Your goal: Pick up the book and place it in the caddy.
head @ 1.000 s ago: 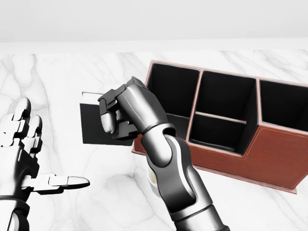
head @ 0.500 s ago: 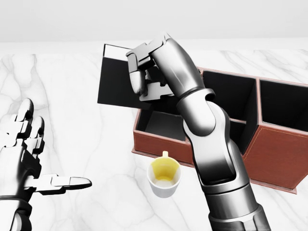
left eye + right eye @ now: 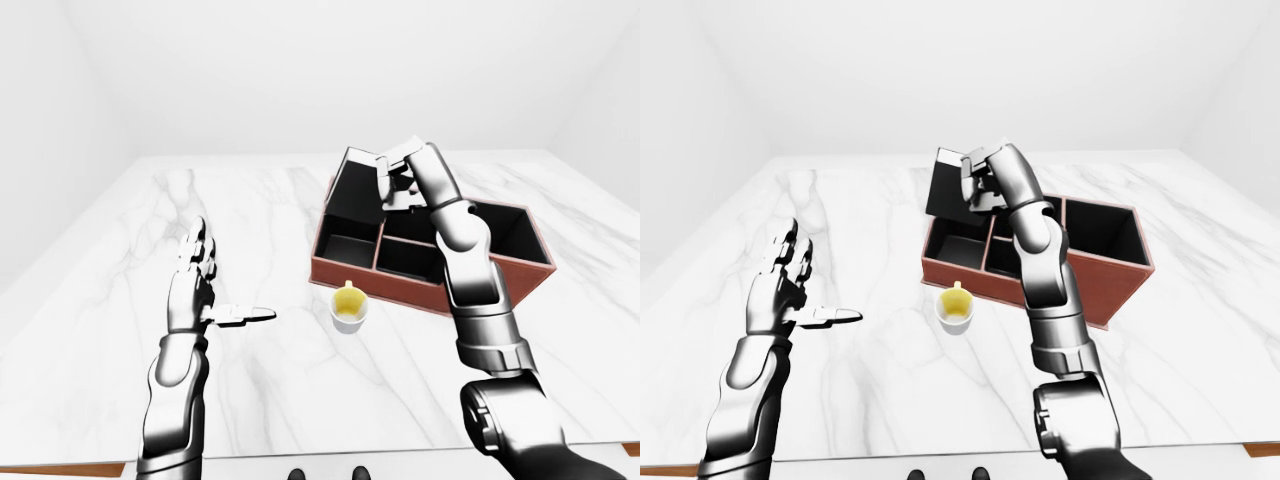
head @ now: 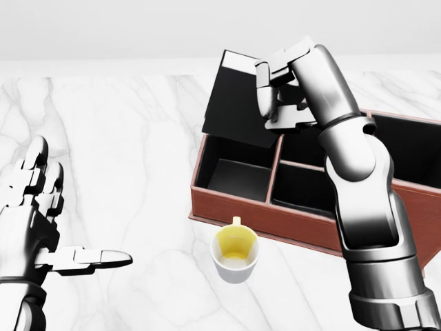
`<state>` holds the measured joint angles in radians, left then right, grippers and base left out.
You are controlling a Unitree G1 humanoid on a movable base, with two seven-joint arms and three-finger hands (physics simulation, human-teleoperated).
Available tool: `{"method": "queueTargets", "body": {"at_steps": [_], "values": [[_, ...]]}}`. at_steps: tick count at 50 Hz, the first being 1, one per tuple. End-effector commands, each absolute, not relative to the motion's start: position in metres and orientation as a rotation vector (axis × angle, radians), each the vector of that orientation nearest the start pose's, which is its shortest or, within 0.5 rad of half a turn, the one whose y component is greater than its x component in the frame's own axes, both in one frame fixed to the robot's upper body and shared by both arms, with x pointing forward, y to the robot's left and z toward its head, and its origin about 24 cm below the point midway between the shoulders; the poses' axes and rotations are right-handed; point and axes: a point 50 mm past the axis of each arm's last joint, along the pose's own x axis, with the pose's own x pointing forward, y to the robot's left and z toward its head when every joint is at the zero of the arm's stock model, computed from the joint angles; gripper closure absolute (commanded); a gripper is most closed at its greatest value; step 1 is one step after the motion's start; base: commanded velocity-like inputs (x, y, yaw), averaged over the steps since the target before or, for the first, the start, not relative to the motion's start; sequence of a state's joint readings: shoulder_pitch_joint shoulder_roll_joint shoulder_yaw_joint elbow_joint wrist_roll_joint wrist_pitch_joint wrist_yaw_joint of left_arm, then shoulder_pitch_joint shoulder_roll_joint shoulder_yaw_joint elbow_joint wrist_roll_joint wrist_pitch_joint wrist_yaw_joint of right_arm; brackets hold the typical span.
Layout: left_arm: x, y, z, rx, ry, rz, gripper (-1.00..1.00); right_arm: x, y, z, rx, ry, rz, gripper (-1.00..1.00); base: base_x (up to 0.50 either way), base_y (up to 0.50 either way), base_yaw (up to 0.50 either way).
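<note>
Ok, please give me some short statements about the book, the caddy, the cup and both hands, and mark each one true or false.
1. The right hand holds the black book above the caddy. True.
2. The book already lies flat inside a compartment. False: it is in the air, tilted, over the caddy's upper-left corner in the head view.
3. The left hand grips the cup. False: it is open, holds nothing, and is well left of the cup.
4. The cup stands on the marble table just below the caddy's near wall in the head view. True.
5. The caddy is blue. False: it is reddish-brown outside and black inside.
</note>
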<state>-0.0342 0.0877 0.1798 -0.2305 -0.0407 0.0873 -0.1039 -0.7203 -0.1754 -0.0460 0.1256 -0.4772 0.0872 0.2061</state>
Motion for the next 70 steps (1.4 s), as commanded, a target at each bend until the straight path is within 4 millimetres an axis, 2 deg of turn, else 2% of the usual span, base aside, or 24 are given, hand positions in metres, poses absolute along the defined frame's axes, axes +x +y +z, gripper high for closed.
{"method": "queueTargets", "body": {"at_steps": [1,14,23,41,50,64,70], "values": [[0.254,0.197,0.102,0.070,-0.191,0.051,-1.00,0.352,-0.165,0.224,-0.709,-0.429,-0.008,1.00,0.00,0.00,0.00],[0.255,0.195,0.099,0.070,-0.178,0.049,-1.00,0.357,-0.186,0.212,-0.715,-0.362,-0.063,1.00,0.00,0.00,0.00],[0.255,0.195,0.098,0.073,-0.178,0.048,-1.00,0.360,-0.205,0.196,-0.737,-0.271,-0.097,1.00,0.00,0.00,0.00],[0.256,0.194,0.097,0.073,-0.172,0.047,-1.00,0.369,-0.226,0.174,-0.751,-0.138,-0.138,1.00,0.00,0.00,0.00],[0.255,0.194,0.098,0.075,-0.174,0.047,-1.00,0.380,-0.229,0.169,-0.775,-0.082,-0.158,1.00,0.00,0.00,0.00],[0.258,0.194,0.102,0.081,-0.191,0.045,-1.00,0.383,-0.220,0.164,-0.823,-0.066,-0.104,1.00,0.00,0.00,0.00],[0.259,0.193,0.103,0.081,-0.192,0.041,-1.00,0.382,-0.223,0.163,-0.855,-0.072,-0.102,1.00,0.00,0.00,0.00]]}}
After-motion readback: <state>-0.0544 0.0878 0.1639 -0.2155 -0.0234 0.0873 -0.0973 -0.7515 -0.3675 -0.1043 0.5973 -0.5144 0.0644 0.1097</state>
